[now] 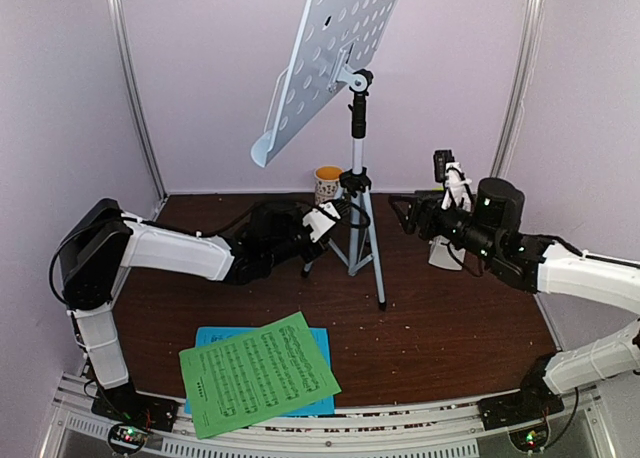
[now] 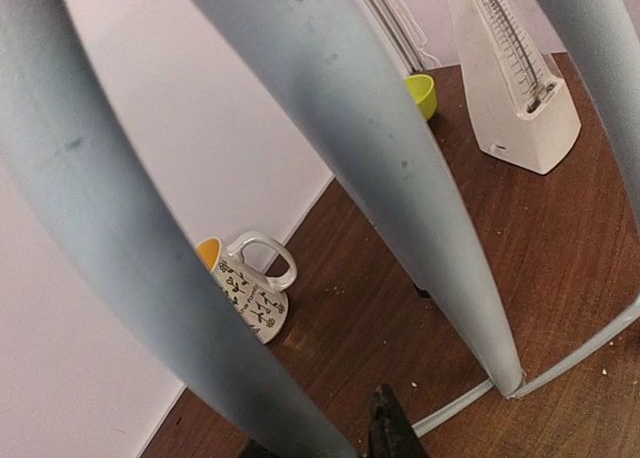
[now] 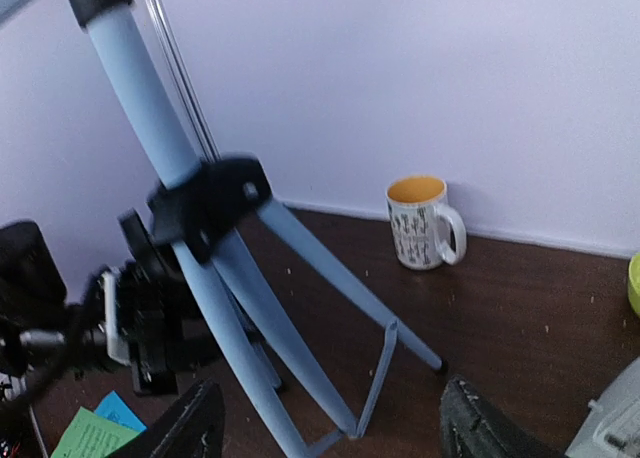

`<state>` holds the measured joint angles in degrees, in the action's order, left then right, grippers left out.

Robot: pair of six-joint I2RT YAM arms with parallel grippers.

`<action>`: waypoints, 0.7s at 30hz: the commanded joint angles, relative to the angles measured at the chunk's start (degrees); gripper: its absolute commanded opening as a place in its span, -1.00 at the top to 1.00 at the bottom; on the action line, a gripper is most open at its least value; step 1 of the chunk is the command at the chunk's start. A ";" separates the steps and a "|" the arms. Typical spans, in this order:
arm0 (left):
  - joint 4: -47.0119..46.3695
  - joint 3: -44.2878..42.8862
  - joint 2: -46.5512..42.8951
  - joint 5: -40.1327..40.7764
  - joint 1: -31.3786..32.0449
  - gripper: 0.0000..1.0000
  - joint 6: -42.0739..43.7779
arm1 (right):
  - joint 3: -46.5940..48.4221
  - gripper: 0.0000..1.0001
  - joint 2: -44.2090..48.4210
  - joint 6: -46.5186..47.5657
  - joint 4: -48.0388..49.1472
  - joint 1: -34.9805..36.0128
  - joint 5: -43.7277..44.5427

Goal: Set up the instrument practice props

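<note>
The music stand has a white perforated desk (image 1: pixel 325 53) tilted high on a silver tripod (image 1: pixel 362 233) at the table's middle back. My left gripper (image 1: pixel 322 221) is at the tripod's left leg. In the left wrist view that leg (image 2: pixel 130 228) fills the space between the jaws, and one dark fingertip (image 2: pixel 388 408) lies against it. My right gripper (image 1: pixel 408 213) is open and empty, right of the tripod (image 3: pixel 240 308). The white metronome (image 1: pixel 443 250) stands behind my right arm and shows in the left wrist view (image 2: pixel 515 88). The green sheet (image 1: pixel 258 373) lies over the blue sheet (image 1: pixel 212 336) at the front.
A patterned mug (image 1: pixel 328 183) with an orange inside stands by the back wall behind the tripod, and shows in both wrist views (image 2: pixel 250 293) (image 3: pixel 420 223). A lime-green bowl (image 2: pixel 422 93) sits near the metronome. Walls close in the back and sides.
</note>
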<state>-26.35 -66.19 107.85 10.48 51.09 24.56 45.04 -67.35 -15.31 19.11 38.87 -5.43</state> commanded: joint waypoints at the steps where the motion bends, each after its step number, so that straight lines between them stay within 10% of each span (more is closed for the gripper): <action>1: 17.03 1.81 2.01 -3.52 0.77 1.00 9.13 | -6.76 -0.44 -0.03 0.08 1.60 -0.30 -2.80; 21: 17.14 1.41 0.39 -4.85 0.47 1.00 8.06 | -6.14 -0.04 -18.90 7.23 7.09 0.77 -12.77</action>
<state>-22.37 -67.24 106.96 8.64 50.59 24.05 37.26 -85.10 -9.98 23.81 39.27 -16.73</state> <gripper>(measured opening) 0.196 0.527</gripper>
